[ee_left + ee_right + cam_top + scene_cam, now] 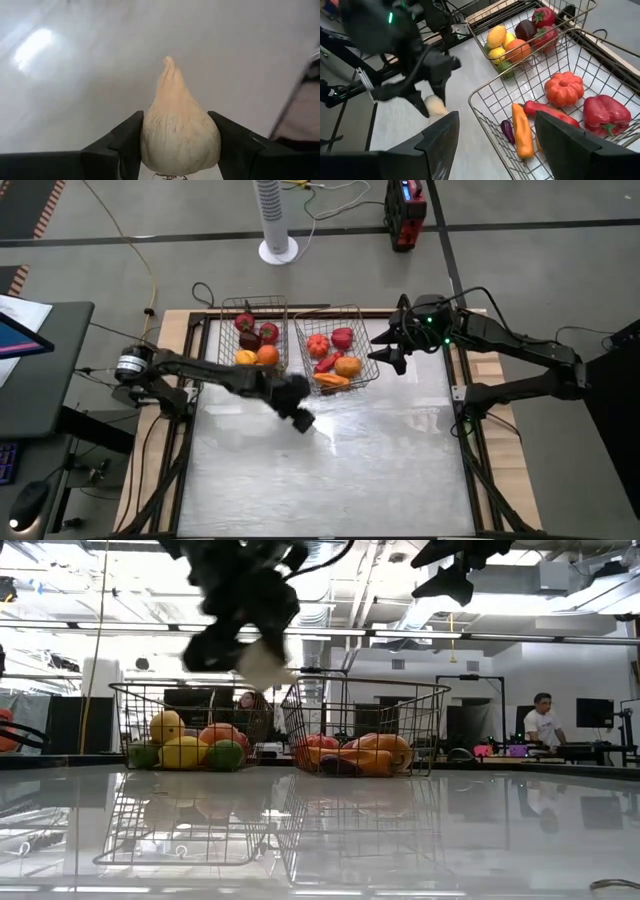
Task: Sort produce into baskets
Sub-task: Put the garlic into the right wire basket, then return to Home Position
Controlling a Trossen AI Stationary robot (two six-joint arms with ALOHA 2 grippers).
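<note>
White garlic (pixel 177 127) sits clamped between my left fingers (pixel 122 145) in the left wrist view, tip pointing away, bare shiny table (pixel 75 90) behind it.

High view: my left gripper (pixel 298 416) hangs over open table just in front of the two baskets, roughly level with the gap between them. Left basket (pixel 215 330) holds round fruit, red, dark, yellow, orange. Right basket (pixel 372 365) holds the vegetables, orange pumpkin-like piece, red pepper, carrot. My right gripper (pixel 392 348) waits just beside the right basket's outer edge, fingers spread, nothing in them.

Low view: left gripper blurred up top, pale lump under it, probably the garlic (pixel 262 665), well clear of the table and about rim height, though blur makes that hard to judge.

Right wrist view: carrot (pixel 521 131), red chili (pixel 547 111) and a small purple piece lie in the near basket; garlic (pixel 435 105) hangs in the left gripper (pixel 431 102) beyond the basket corner.

Step in hand: carrying the garlic to a basket, no other loose produce visible on the table. Next move, my guess: swing right and forward, clear the rim of the right basket, then release over the vegetables.
</note>
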